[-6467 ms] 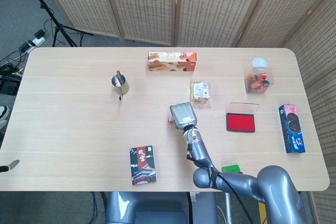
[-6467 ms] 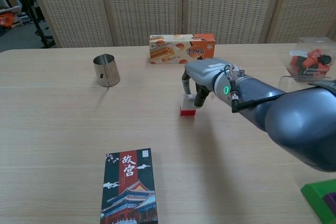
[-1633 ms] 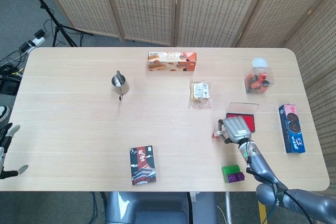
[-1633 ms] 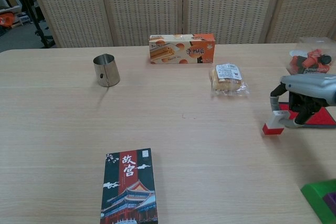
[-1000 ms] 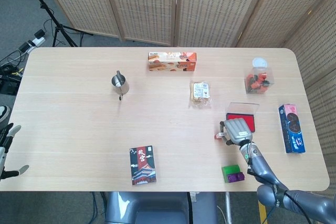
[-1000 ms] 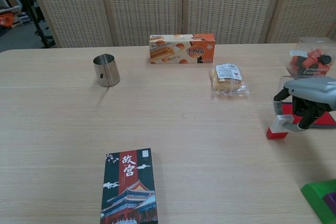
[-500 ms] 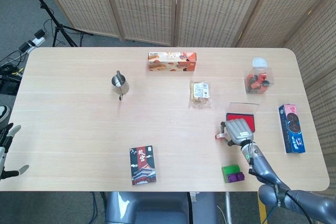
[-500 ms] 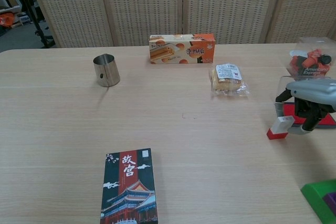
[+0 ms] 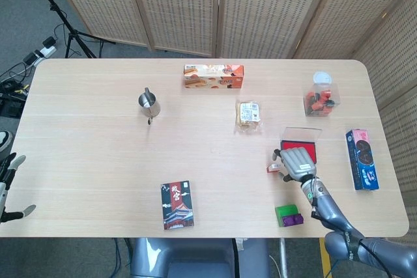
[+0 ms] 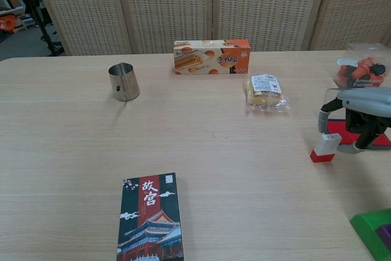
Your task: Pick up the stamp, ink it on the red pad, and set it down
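Note:
The stamp (image 10: 325, 147), a white block on a red base, sits low at the table, tilted, just left of the red ink pad (image 10: 383, 140). My right hand (image 10: 360, 114) arches over the stamp and holds it, thumb at its top left and a finger against its right side. In the head view the right hand (image 9: 296, 161) covers the near-left part of the red pad (image 9: 307, 150). Low at the left edge, off the table, my left hand (image 9: 8, 187) shows with its fingers apart and nothing in it.
Nearby are a wrapped bun (image 9: 248, 114), a clear tub of red and black pieces (image 9: 319, 99), a blue box (image 9: 362, 159) and a green block (image 9: 288, 215). Farther off: a snack box (image 9: 214, 75), a steel cup (image 9: 148, 102) and a dark booklet (image 9: 176, 204).
Since 6.5 s ago my right hand has carried the stamp from the table's middle to the pad's left edge. Over the last second it crept slightly right and rose a little.

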